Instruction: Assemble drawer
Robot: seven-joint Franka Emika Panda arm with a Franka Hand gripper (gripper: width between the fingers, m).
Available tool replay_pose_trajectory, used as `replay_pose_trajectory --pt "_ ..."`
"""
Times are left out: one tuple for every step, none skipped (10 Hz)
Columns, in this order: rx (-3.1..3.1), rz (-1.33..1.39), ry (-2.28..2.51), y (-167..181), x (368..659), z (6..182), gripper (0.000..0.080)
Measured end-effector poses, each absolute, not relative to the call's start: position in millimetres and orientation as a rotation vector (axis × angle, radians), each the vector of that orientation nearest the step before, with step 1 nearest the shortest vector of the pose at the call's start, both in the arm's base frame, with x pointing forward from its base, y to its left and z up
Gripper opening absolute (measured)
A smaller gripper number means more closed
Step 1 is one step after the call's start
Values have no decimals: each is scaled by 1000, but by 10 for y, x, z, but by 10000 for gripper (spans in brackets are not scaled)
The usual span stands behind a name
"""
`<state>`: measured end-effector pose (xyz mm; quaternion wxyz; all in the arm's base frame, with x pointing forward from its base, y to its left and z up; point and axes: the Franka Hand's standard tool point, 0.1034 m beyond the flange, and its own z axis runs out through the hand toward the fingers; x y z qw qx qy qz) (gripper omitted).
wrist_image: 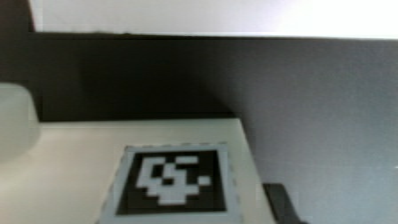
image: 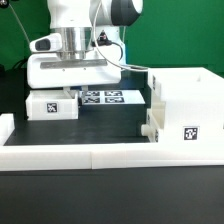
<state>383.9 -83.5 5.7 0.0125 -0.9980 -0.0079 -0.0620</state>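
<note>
Smooth matt white plastic shell (image: 185, 100) & tray (image: 50, 107), flat printed b/w tags (image: 189, 132), matt black table (image: 110, 125) surf.

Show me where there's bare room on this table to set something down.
The dark strip of table between the small tray, marker board and front border wall is bare. It's crowded behind those, under the robot arm.

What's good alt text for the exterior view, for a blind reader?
A white robot arm holds its gripper over a small tagged white tray at the exterior view's left. The marker board lies beside it, the large white shell stands at that view's right, and a low white wall crosses the front.
</note>
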Motion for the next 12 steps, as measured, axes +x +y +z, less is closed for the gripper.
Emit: replay_pose_trajectory --pt "-3109 -194 -36 -809 3851 73 41" --pt "-3105 -197 -72 -729 3898 140 42" --pt "-3102 -201 -97 -676 3942 207 42" --pt "-3092 -193 -116 -625 4000 271 42" --pt "-3086 -208 -138 -575 4101 344 42" --pt "-3081 -220 -153 -535 4181 383 42" --pt "-3071 -219 -163 -468 4260 431 42" --pt "-3064 -239 -192 -390 4384 521 42" --pt "-3057 -252 -210 -338 4487 580 42" --pt "-3049 -257 -225 -292 4585 617 42" --pt "-3038 -265 -240 -226 4713 659 42" --pt "-3031 -271 -248 -151 4804 685 42"
